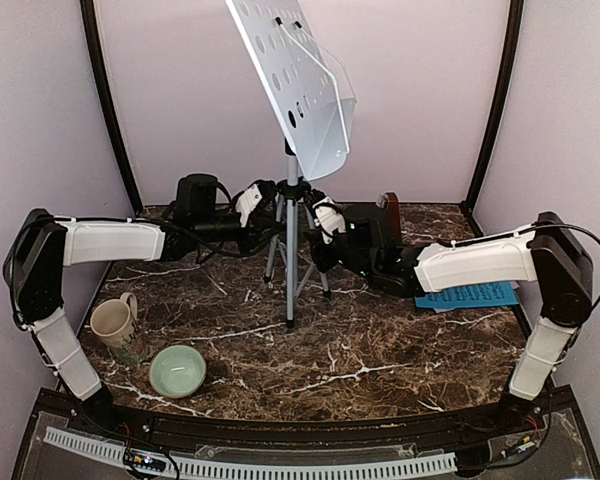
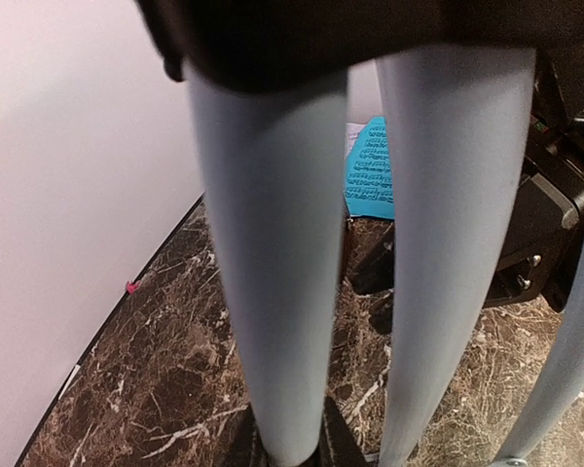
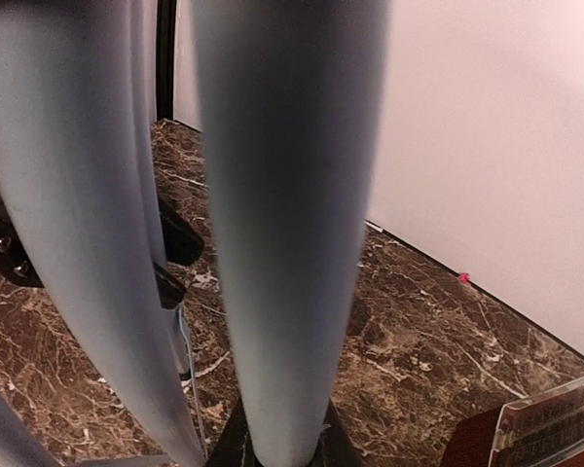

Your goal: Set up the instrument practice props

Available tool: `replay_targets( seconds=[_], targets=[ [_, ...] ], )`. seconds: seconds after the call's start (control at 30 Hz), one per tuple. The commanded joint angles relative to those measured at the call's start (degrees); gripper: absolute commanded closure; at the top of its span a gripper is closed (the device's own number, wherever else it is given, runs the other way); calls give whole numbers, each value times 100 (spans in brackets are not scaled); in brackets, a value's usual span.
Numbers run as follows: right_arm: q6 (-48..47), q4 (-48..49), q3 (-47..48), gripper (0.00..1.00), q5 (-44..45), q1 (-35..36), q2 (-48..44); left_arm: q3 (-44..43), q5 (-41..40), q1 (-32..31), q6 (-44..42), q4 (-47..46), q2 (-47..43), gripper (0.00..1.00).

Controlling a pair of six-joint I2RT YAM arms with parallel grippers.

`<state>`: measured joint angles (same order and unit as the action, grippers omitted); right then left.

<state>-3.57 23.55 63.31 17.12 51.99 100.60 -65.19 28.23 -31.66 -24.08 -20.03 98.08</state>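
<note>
The silver tripod music stand (image 1: 291,250) stands upright at the table's middle back, its white perforated desk (image 1: 298,85) tilted high above. My left gripper (image 1: 250,205) is shut on the stand's left leg (image 2: 273,292); dark fingers (image 2: 346,449) flank that leg low in the left wrist view. From the other side, my right gripper (image 1: 327,218) is shut on the right leg (image 3: 287,243). A blue sheet-music page (image 1: 470,295) lies flat under my right forearm. The dark-red metronome (image 1: 390,210) stands behind the right gripper, partly hidden.
A beige mug (image 1: 113,322) and a pale green bowl (image 1: 177,370) sit front left on the brown marble table (image 1: 380,360). Pale walls close in the back and both sides. The black block (image 1: 195,192) at the back left is part of my left arm.
</note>
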Motion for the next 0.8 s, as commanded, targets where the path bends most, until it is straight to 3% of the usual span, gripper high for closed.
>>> replay_targets(
  seconds=[0.0, 0.77],
  targets=[
    [-429, -219, -99, 100, 896, -452, -242, -199, -846, 501, -550, -509, 18, 100],
    [-802, 215, -248, 100, 859, -1103, -195, -1053, -796, 891, -1877, -370, 853, 100]
  ],
)
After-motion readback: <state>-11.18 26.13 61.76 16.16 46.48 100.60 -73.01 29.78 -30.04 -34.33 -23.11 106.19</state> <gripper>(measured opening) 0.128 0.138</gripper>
